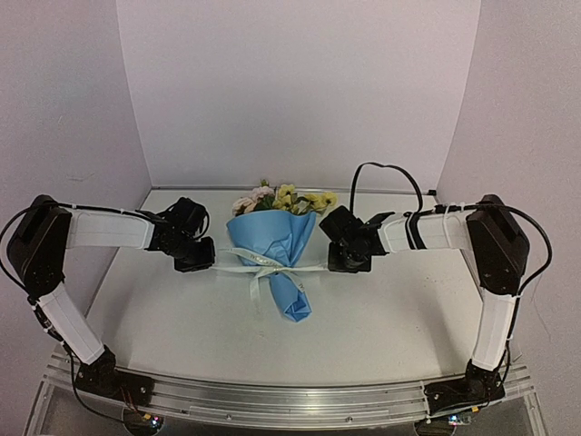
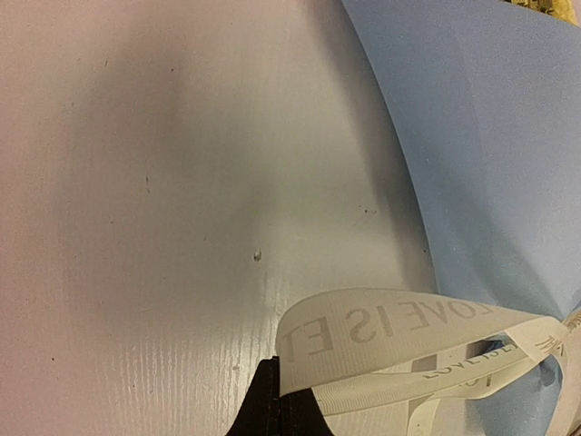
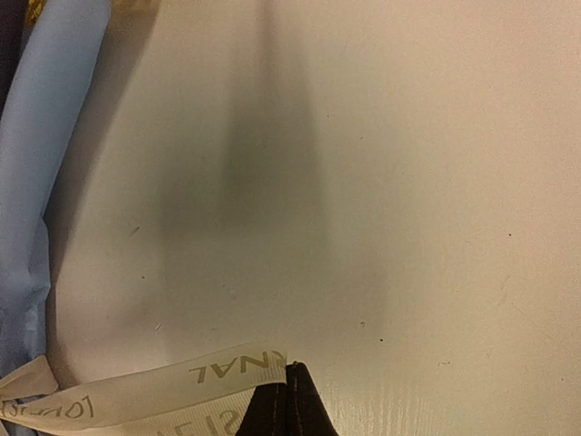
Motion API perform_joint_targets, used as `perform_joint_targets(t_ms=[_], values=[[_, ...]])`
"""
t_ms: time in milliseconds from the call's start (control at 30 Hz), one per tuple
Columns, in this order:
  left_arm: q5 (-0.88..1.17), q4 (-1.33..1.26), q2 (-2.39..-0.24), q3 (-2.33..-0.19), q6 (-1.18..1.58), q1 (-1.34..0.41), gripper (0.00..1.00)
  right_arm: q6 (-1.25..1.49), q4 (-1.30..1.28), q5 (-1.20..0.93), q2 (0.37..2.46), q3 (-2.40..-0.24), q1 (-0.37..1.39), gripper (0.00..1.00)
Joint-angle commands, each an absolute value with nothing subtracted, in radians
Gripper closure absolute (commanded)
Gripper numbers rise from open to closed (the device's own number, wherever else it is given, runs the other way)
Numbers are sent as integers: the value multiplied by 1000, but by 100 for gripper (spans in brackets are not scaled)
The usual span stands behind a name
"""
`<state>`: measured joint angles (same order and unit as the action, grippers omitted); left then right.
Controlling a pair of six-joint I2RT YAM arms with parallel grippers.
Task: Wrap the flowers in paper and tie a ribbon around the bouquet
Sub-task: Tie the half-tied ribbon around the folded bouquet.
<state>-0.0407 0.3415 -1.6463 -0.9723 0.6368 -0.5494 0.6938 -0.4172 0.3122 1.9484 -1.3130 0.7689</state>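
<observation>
The bright blue paper-cone bouquet (image 1: 272,241), pink and yellow blossoms (image 1: 286,197) at its rim, lies on the white table (image 1: 390,318) between the arms. The left gripper (image 1: 207,262) and right gripper (image 1: 338,265) each clamp an end of the flat cream-white ribbon (image 1: 263,262); equal, level outward pulls should tighten the tie squarely.

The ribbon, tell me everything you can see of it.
The ribbon is flat, cream-white, woven-looking, printed with grey letters. It crosses the narrow waist of the blue paper bouquet, apparently knotted there, and stretches sideways over the table: one end pinched in the left pincer, the other in the right pincer.
</observation>
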Motion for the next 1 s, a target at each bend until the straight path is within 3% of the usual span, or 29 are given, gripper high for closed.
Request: perform_joint_targets(t_ms=[0,100,133,233,333,633,967], values=[[-47,354,-1602,-973,601,-531,100,695,-396,307,1904,-1305,754,100],[-8,333,-1608,-981,590,-531,100,675,-381,267,1877,-1312,760,96],[-4,325,-1610,-982,586,-532,100,666,-380,249,1868,-1313,764,89],[57,301,-1614,-989,573,-536,100,659,-380,218,1834,-1311,776,54],[78,286,-1620,-994,566,-544,100,666,-379,181,1797,-1288,787,40],[105,267,-1628,-992,575,-551,100,726,-259,-110,1818,-1209,869,46],[124,258,-1628,-983,598,-551,100,855,-113,-222,1873,-1169,873,46]])
